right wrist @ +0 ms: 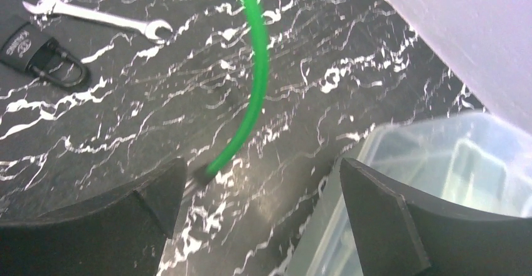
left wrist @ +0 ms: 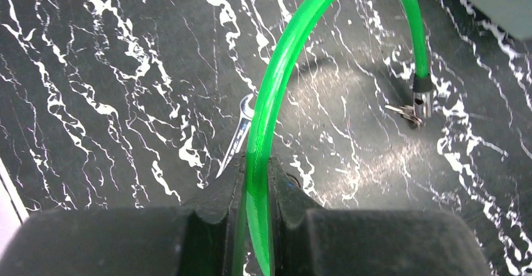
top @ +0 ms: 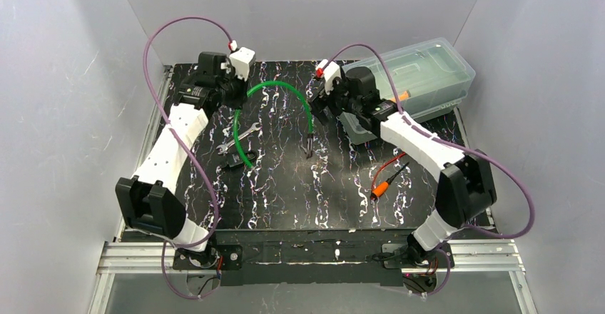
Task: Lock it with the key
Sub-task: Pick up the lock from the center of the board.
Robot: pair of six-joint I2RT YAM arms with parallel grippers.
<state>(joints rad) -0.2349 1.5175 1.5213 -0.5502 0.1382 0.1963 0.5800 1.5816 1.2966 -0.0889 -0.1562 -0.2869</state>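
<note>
The green cable lock (left wrist: 279, 81) is pinched between the closed fingers of the left gripper (left wrist: 256, 169) and is arched above the black table (top: 285, 193). Keys (left wrist: 404, 111) are seen at its far tip. The right gripper (right wrist: 263, 182) is spread wide beside that tip, holding nothing. A wrench (right wrist: 94, 17) is laid nearby.

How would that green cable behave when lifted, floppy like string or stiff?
Probably springy, not limp: the green cable holds a smooth arch out of the left gripper's pinch. Its keyed end hangs downward, so it would likely sway when moved. The glossy sheath looks somewhat slippery.
</note>
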